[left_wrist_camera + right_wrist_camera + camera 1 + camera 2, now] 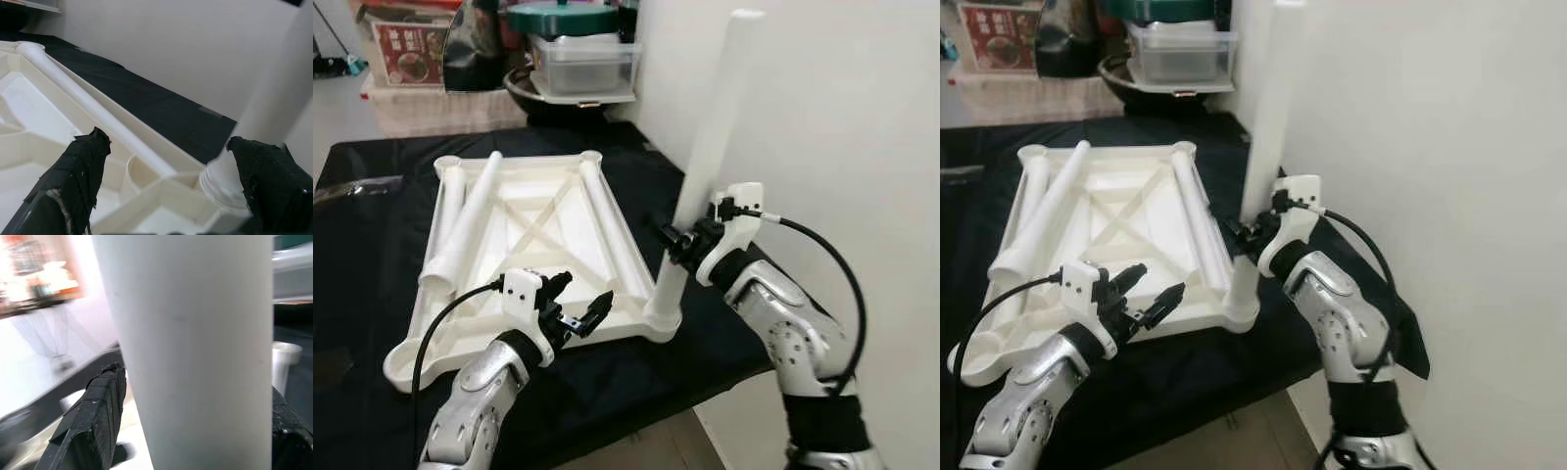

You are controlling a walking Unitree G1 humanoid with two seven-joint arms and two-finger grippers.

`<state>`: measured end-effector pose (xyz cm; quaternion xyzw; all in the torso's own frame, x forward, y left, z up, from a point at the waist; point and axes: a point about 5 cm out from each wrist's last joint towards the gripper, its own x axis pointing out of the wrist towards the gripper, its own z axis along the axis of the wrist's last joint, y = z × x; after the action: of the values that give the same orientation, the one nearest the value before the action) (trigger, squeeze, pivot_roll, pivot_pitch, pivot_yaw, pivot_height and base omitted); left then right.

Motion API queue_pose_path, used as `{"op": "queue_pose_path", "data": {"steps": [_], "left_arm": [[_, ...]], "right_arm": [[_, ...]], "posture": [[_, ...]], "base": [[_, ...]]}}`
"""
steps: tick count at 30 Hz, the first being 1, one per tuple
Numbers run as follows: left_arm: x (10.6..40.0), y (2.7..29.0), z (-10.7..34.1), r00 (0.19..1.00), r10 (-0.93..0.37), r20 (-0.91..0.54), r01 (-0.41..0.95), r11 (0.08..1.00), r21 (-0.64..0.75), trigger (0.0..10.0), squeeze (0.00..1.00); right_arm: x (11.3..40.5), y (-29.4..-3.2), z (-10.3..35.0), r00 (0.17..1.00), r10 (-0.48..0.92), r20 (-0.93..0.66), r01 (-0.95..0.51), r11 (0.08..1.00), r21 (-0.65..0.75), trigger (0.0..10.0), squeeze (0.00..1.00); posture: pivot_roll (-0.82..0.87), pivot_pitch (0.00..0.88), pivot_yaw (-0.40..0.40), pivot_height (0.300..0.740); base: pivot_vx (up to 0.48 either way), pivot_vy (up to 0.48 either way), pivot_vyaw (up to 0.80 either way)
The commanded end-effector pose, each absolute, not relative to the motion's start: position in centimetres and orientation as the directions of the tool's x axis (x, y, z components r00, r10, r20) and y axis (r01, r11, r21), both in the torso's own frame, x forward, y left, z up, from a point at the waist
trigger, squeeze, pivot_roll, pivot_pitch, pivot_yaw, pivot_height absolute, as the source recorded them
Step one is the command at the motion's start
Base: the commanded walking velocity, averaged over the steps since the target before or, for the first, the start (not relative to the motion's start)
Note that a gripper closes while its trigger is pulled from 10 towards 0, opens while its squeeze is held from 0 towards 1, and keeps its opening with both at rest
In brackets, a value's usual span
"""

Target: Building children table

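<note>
One leg [705, 166] stands in the tabletop's [524, 245] corner socket, right gripper [677, 238] clamped round it. Left gripper [579, 305] gapes empty beside. Probably needs pushing home next.

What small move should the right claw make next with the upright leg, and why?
Probably press the table leg straight down: the right claw grips it, its base stands in the tabletop's corner socket, tilted slightly. The left claw waits open nearby.
</note>
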<state>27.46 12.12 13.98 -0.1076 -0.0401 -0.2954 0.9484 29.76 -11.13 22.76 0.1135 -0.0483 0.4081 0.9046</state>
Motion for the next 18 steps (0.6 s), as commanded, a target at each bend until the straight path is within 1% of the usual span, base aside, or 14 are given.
{"op": "queue_pose_path", "data": {"steps": [1,2,3,4,5,6,7,10,12,13,14,15,16,18], "left_arm": [[27.4,11.9,13.8,0.821,-0.554,0.138,0.571,0.797,-0.198,10.0,0.00],[27.4,11.9,13.8,0.821,-0.554,0.138,0.571,0.797,-0.198,10.0,0.00],[27.4,11.9,13.7,0.821,-0.554,0.137,0.571,0.797,-0.198,10.0,0.00],[27.3,11.9,13.7,0.821,-0.554,0.137,0.571,0.797,-0.198,10.0,0.00],[27.3,11.9,13.7,0.821,-0.554,0.137,0.571,0.797,-0.198,10.0,0.00],[27.3,11.9,13.7,0.821,-0.554,0.137,0.570,0.797,-0.199,10.0,0.00],[27.3,11.9,13.7,0.821,-0.554,0.136,0.570,0.797,-0.199,10.0,0.00],[27.3,11.9,13.7,0.821,-0.554,0.136,0.570,0.797,-0.199,10.0,0.00],[27.3,11.9,13.7,0.821,-0.554,0.136,0.570,0.797,-0.199,10.0,0.00],[27.3,11.9,13.7,0.821,-0.555,0.136,0.571,0.796,-0.199,10.0,0.00],[27.3,11.9,13.7,0.820,-0.556,0.135,0.572,0.796,-0.200,10.0,0.00],[27.3,12.0,13.7,0.819,-0.557,0.135,0.573,0.795,-0.200,10.0,0.00],[27.3,12.0,13.7,0.819,-0.557,0.135,0.573,0.795,-0.200,10.0,0.00],[27.3,12.0,13.6,0.819,-0.558,0.134,0.574,0.794,-0.201,10.0,0.00]], "right_arm": [[28.4,-9.8,22.2,0.520,0.837,0.170,-0.853,0.500,0.150,10.0,0.00],[27.7,-9.5,21.6,0.458,0.876,0.153,-0.888,0.441,0.130,10.0,0.00],[27.1,-9.3,20.6,0.396,0.910,0.127,-0.915,0.379,0.138,8.9,0.00],[26.7,-9.2,20.0,0.357,0.928,0.110,-0.929,0.340,0.147,8.9,0.00],[26.5,-9.1,19.2,0.336,0.938,0.090,-0.935,0.320,0.153,7.7,0.00],[26.4,-9.0,18.8,0.329,0.941,0.078,-0.936,0.314,0.156,7.7,0.00],[26.5,-9.0,18.4,0.337,0.939,0.070,-0.933,0.323,0.160,5.8,0.00],[26.8,-9.0,18.1,0.356,0.932,0.060,-0.925,0.343,0.167,5.7,0.00],[27.0,-9.1,17.9,0.375,0.926,0.050,-0.916,0.362,0.171,5.3,0.00],[27.5,-9.2,17.7,0.423,0.905,0.049,-0.895,0.409,0.176,3.5,0.00],[28.4,-9.6,17.6,0.503,0.863,0.053,-0.851,0.484,0.203,0.0,0.00],[29.8,-10.3,17.3,0.641,0.767,0.029,-0.753,0.623,0.212,0.0,0.00],[29.8,-10.3,17.3,0.641,0.767,0.029,-0.753,0.623,0.212,0.0,0.00],[32.4,-12.4,15.9,0.872,0.480,-0.098,-0.452,0.865,0.216,0.0,0.00]], "posture": [[0.06,0.000,-0.109,0.740],[0.07,0.000,-0.112,0.740],[0.07,0.000,-0.113,0.740],[0.07,0.000,-0.113,0.740],[0.07,0.000,-0.114,0.740],[0.07,0.000,-0.114,0.740],[0.07,0.000,-0.114,0.740],[0.07,0.000,-0.114,0.740],[0.07,0.000,-0.114,0.740],[0.07,0.000,-0.108,0.740],[0.07,0.000,-0.106,0.740],[0.07,0.000,-0.106,0.740],[0.07,0.000,-0.106,0.740],[0.06,0.000,-0.104,0.740]], "base": [[0.000,0.000,0.00],[0.000,0.000,0.00],[0.000,0.000,0.00],[0.000,0.000,0.00],[0.000,0.000,0.00],[0.000,0.000,0.00],[0.000,0.000,0.00],[0.000,0.000,0.00],[0.000,0.000,0.00],[0.000,0.000,0.00],[0.000,0.000,0.00],[0.000,0.000,0.00],[0.000,0.000,0.00],[0.000,0.000,0.00]]}}
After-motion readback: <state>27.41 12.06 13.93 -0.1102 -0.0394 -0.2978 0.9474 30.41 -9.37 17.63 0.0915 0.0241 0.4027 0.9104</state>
